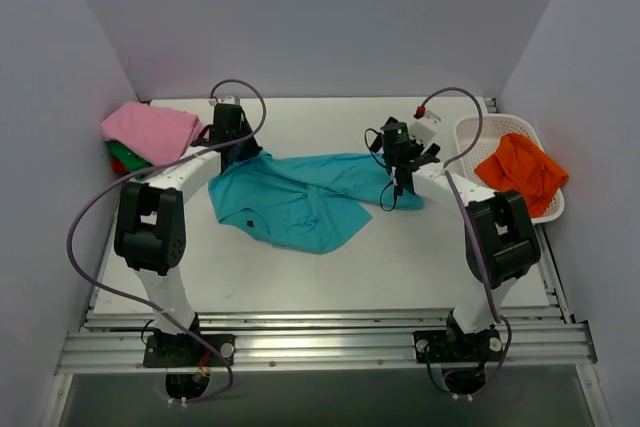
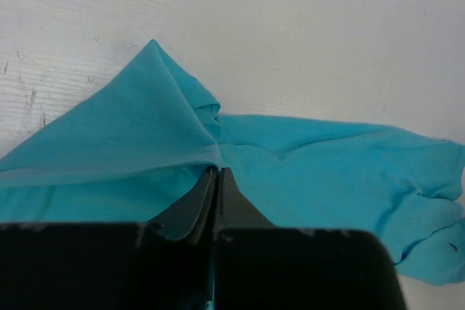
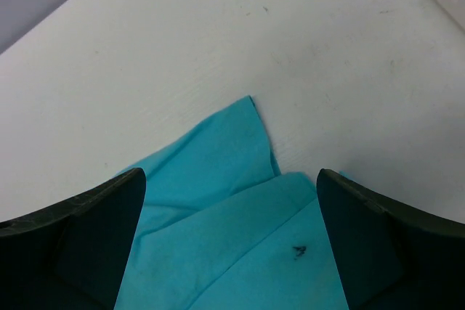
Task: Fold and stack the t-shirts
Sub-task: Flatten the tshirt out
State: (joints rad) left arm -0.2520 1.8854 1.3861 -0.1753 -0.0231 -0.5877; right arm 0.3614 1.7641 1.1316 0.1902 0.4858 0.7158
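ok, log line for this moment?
left gripper: shut on teal t-shirt | right gripper: open above its right end | pink t-shirt: far-left corner | orange t-shirt: in basket

Left end effector (image 2: 216, 172) clamped; right end effector (image 3: 229, 179) spread wide.

No readable text, brand, number or sign. Only candidate: a tiny dark mark (image 3: 299, 252) on the teal t-shirt (image 3: 240, 201), seen in the right wrist view and as a speck from above. It is too small and blurred to read as letters or a logo.
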